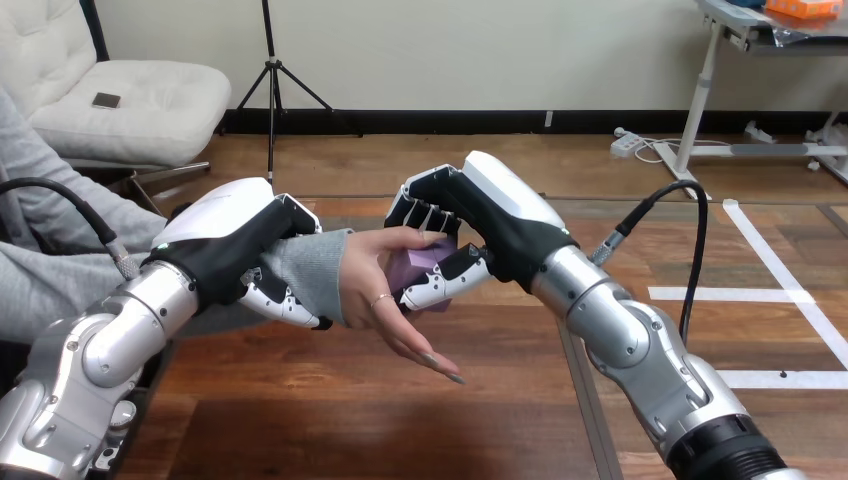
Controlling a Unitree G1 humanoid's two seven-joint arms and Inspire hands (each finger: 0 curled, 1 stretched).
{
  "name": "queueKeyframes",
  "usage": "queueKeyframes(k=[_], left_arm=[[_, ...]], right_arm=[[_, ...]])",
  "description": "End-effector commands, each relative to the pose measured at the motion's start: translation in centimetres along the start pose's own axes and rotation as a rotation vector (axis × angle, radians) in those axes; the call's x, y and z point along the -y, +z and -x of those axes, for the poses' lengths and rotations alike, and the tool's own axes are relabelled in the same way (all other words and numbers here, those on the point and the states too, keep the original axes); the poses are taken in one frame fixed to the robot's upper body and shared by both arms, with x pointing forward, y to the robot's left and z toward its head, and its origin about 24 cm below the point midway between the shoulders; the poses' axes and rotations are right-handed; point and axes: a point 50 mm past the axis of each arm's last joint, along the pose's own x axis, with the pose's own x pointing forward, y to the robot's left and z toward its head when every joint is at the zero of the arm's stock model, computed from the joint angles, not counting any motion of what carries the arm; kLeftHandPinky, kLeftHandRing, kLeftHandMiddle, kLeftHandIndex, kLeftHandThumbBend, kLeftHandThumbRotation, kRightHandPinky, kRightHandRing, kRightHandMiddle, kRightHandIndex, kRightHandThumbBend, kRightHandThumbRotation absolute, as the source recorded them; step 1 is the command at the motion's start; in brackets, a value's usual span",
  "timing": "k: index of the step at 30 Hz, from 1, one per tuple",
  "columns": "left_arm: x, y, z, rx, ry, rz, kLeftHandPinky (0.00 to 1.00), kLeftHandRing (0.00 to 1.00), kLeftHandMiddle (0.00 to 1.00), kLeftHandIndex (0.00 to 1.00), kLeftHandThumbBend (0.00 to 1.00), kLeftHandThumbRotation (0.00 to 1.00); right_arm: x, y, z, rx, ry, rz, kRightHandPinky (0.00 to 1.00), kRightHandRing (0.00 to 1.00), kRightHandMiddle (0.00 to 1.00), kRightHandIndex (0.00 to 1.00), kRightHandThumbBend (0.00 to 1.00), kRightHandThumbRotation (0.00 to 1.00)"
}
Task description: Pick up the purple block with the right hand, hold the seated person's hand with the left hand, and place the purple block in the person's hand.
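The left robot hand (232,242) curls its fingers round the person's wrist (312,268). I think this is to hold the person's hand (385,300) steady, with the palm open. The right robot hand (495,225) is closed tight on the purple block (425,266), pinching it right by that palm. It looks ready to let go.

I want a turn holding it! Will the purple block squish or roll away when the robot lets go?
Probably no squishing: the purple block shows flat faces and sharp edges while the right hand pinches it. Flat faces likely mean it sits, not rolls. It looks small beside the person's hand, so probably light.
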Motion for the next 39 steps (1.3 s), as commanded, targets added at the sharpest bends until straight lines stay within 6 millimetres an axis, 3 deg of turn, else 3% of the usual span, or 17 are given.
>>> queueKeyframes(k=[1,29,35,39], left_arm=[[-5.5,5.4,-1.9,0.239,0.239,0.004,0.16,0.22,0.30,0.32,0.67,0.00],[-5.5,5.1,-1.6,0.241,0.262,0.010,0.17,0.23,0.32,0.33,0.70,0.00],[-5.3,5.2,-1.3,0.227,0.274,-0.045,0.25,0.33,0.41,0.43,0.77,0.00],[-5.2,5.2,-1.1,0.229,0.282,-0.083,0.33,0.42,0.48,0.51,0.78,0.05]], right_arm=[[2.3,5.6,-2.4,0.216,-0.060,0.035,0.31,0.34,0.40,0.42,0.77,0.00],[2.4,5.4,-2.0,0.163,-0.040,0.026,0.34,0.37,0.42,0.43,0.83,0.00],[2.4,5.1,-1.7,0.147,-0.023,0.014,0.37,0.43,0.47,0.49,0.89,0.00],[2.5,4.7,-1.5,0.140,-0.007,0.000,0.42,0.49,0.53,0.54,0.91,0.09]])
